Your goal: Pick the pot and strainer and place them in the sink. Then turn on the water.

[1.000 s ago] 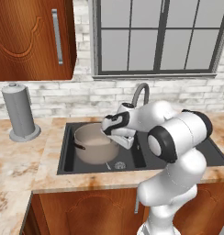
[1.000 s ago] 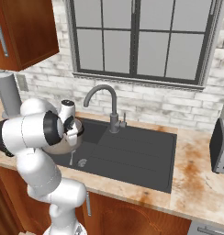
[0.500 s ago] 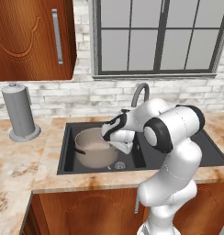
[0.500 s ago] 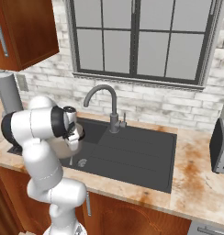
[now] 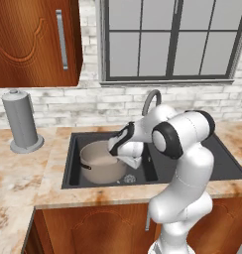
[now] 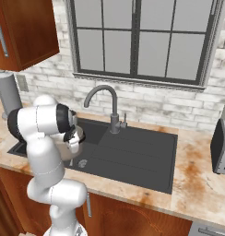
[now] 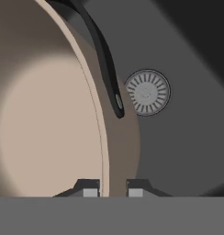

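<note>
Grey-taupe metal fills most of what your hand camera sees: the pot (image 7: 45,114) sits in the left basin of the sink (image 5: 157,173), its rim running straight up between the fingers (image 7: 109,192). One fingertip (image 7: 90,189) stands inside the rim, the other just outside it, so they straddle the wall with the inner one right against the rim; you can read them as clamped on the metal.

Compared with a second ago, your arm has swung its elbow further left and the hand has dropped lower over the pot's near right edge; the pot itself has come down lower into the basin together with the hand.

Look at the pot: wide, round, no lid, pale matte interior lit brighter toward the middle, a thin lighter lip. A black curved side handle (image 7: 102,59) arches away beyond the fingers, outside the wall. Past that handle, on the dark basin floor, you see the round ribbed drain (image 7: 147,92).

From the left base view the pot (image 5: 100,161) rests upright below the grey tap (image 5: 151,99). A grey paper-towel holder (image 5: 21,121) stands on the marbled tabletop (image 5: 24,173), well apart to the left.
</note>
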Controlling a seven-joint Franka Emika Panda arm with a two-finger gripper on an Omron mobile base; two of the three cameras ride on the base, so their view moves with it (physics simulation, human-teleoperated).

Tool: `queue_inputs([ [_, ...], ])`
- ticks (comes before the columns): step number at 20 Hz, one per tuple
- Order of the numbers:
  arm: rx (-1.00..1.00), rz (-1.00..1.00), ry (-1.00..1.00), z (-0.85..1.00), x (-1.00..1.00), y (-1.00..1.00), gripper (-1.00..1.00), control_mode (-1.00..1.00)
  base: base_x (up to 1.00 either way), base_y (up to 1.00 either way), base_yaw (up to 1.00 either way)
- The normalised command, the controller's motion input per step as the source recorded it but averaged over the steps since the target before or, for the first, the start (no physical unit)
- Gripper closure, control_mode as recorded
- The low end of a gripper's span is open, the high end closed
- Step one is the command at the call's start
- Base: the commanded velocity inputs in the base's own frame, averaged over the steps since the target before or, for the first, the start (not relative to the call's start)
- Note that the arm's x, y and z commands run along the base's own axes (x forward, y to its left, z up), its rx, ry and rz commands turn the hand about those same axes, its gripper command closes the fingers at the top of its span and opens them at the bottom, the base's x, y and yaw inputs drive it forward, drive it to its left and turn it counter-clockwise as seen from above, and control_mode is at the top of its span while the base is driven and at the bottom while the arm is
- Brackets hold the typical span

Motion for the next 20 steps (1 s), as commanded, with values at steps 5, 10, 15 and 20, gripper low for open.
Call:
queue_inputs([
  [5,-0.04,0.00,0.00,-0.12,0.17,0.12,1.00,-1.00,0.00,0.00,0.00],
  [10,-0.04,0.00,0.00,-0.11,0.19,0.02,1.00,-1.00,0.00,0.00,0.00],
  [15,-0.05,0.00,0.00,-0.10,0.21,0.09,1.00,-1.00,0.00,0.00,0.00],
  [20,-0.01,0.00,0.00,-0.08,0.23,0.11,1.00,-1.00,0.00,0.00,0.00],
])
